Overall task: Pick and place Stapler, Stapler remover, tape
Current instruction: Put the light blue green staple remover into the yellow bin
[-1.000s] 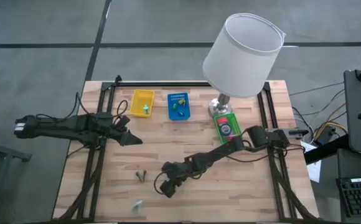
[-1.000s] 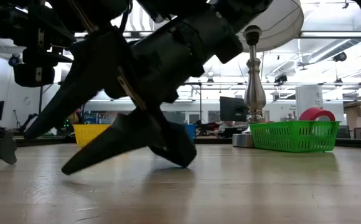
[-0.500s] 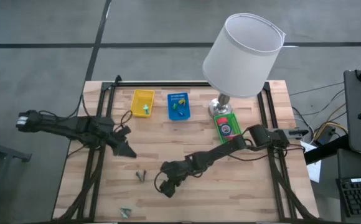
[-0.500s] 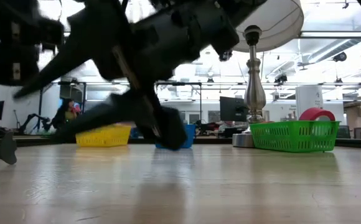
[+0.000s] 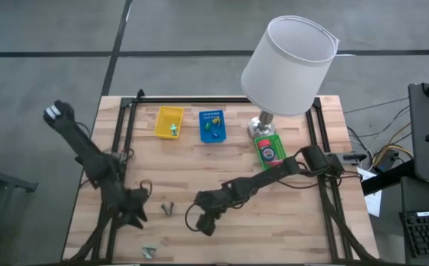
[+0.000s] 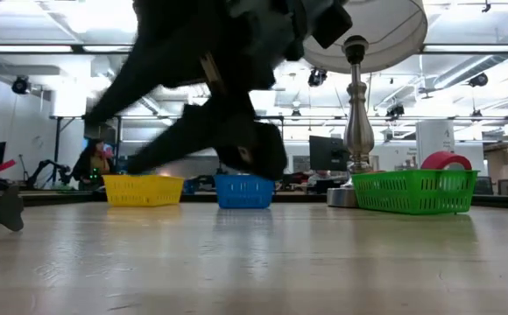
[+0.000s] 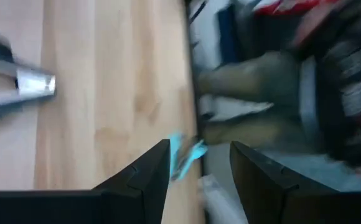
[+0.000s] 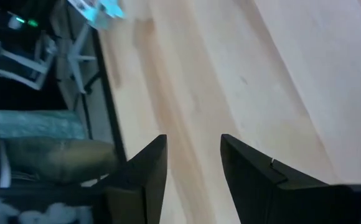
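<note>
A small dark and silver tool (image 5: 168,208), perhaps the stapler remover, lies flat on the table; it also shows in the left wrist view (image 7: 18,84). A small teal and silver thing (image 5: 149,252) lies at the near edge, also seen in both wrist views (image 7: 183,152) (image 8: 99,9). Red tape (image 6: 444,160) sits in the green basket (image 5: 268,148). My left gripper (image 5: 135,212) is open, left of the dark tool and above the teal thing. My right gripper (image 5: 204,222) is open, right of the tool and off the table (image 6: 223,131).
A yellow basket (image 5: 169,122) and a blue basket (image 5: 211,125) stand at the far side, each with small things in it. A lamp (image 5: 288,66) with a wide white shade stands by the green basket. Bare wood lies in the middle and near right.
My left arm has swung fast from the table's left middle toward the near edge, bringing its gripper down beside the dark tool. My right gripper has risen off the table top and stayed open. The teal thing has shifted toward the near left edge.
</note>
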